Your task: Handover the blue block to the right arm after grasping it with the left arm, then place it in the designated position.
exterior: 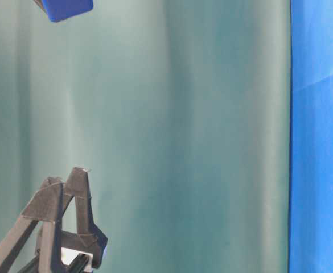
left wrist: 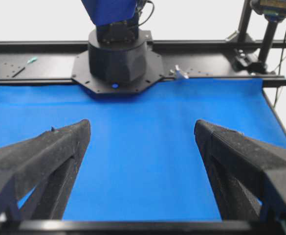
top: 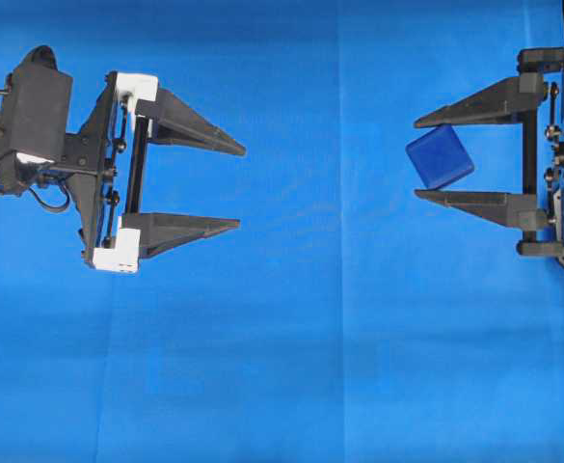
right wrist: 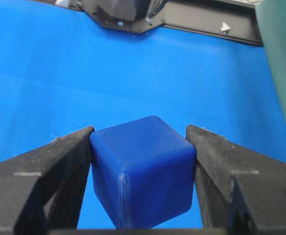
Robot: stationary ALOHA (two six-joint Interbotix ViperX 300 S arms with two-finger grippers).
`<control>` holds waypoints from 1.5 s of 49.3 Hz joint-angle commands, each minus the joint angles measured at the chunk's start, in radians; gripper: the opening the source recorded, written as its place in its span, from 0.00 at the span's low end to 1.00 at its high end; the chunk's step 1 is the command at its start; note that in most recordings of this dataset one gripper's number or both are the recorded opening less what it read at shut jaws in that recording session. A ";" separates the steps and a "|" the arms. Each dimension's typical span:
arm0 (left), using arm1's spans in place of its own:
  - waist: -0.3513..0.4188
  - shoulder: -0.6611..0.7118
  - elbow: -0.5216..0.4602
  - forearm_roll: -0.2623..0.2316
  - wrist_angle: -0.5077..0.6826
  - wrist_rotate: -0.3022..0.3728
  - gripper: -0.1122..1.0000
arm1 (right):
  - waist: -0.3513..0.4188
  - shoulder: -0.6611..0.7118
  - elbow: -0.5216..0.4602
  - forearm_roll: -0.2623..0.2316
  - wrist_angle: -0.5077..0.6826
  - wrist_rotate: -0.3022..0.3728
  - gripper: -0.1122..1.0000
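Near the left edge of your blue cloth (top: 282, 367), left gripper (top: 240, 187) with fingers spread wide, holding nothing, toward the right edge, right gripper (top: 416, 158) clamped on the blue block (top: 440, 156), a cube turned cornerwise, no long axis.

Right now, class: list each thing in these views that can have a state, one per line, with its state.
blue block: clamped between the right gripper's fingers, tilted, lifted off the cloth.
right gripper: shut on the blue block.
left gripper: open wide, empty.
blue cloth: spread flat, faintly creased.
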 commanded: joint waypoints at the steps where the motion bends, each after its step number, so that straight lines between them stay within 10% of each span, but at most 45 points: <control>1: -0.003 -0.017 -0.023 0.002 -0.008 0.000 0.93 | 0.002 0.000 -0.014 0.002 -0.002 0.003 0.57; 45: -0.002 -0.015 -0.029 0.002 -0.008 0.002 0.93 | 0.051 0.072 -0.017 0.167 0.325 0.000 0.57; 74: -0.003 -0.011 -0.032 0.002 -0.008 0.000 0.93 | 0.048 0.133 0.000 0.169 0.261 0.003 0.57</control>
